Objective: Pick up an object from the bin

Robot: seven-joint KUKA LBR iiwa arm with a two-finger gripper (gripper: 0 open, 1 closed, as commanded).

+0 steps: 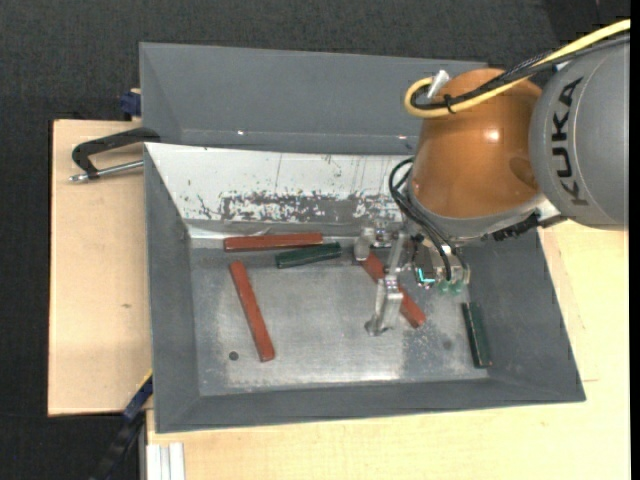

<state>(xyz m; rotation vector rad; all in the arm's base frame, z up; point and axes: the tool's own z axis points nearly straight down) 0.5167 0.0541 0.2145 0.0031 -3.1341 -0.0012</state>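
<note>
Right now I am reaching in from the right and hanging my claw [381, 313] low over the floor of the grey metal bin [170, 298], a little right of its middle. My orange wrist cover [470, 148] is looming above the claw and hiding much of it.

The claw's metal tip is pointing down at the floor and crossing a short red-brown stick [410, 313]. That stick is lying slantwise, with its upper end toward the back wall and its lower end toward the front right. I cannot tell whether the claw is apart or together, nor whether it is touching this stick.

A dark green bar [476, 334] is lying near the right wall, well clear of the claw, running front to back. To the left, a dark green pen-like stick [308, 257] is lying almost level. Just behind it, a long red-brown stick [272, 240] is stretching along the foot of the back wall. A second long red-brown stick [251, 310] is lying slantwise on the left part of the floor, well apart from the claw, with a small dark speck [233, 357] sitting near its lower end.
</note>
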